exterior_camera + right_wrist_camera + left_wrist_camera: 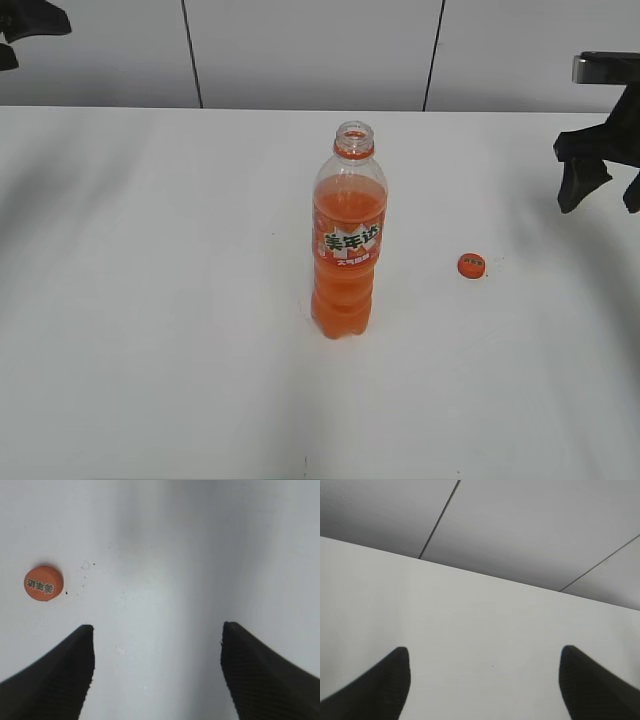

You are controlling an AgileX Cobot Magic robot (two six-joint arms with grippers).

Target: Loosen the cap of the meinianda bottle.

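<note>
The meinianda bottle (pixel 348 245) stands upright in the middle of the white table, its neck bare and open at the top. The orange cap (pixel 471 265) lies flat on the table to the bottle's right, top side up, and shows at the left of the right wrist view as the cap (pixel 44 583). My right gripper (pixel 603 200) hangs open above the table at the far right, nothing between its fingers; in its own view the right gripper (pixel 156 630) looks down on bare table. My left gripper (pixel 484 652) is open and empty, far from the bottle.
The white table (pixel 150 300) ends at a grey panelled wall (pixel 300 50) behind. A dark part of the left arm (pixel 25 25) shows at the top left corner. A few small specks lie near the cap.
</note>
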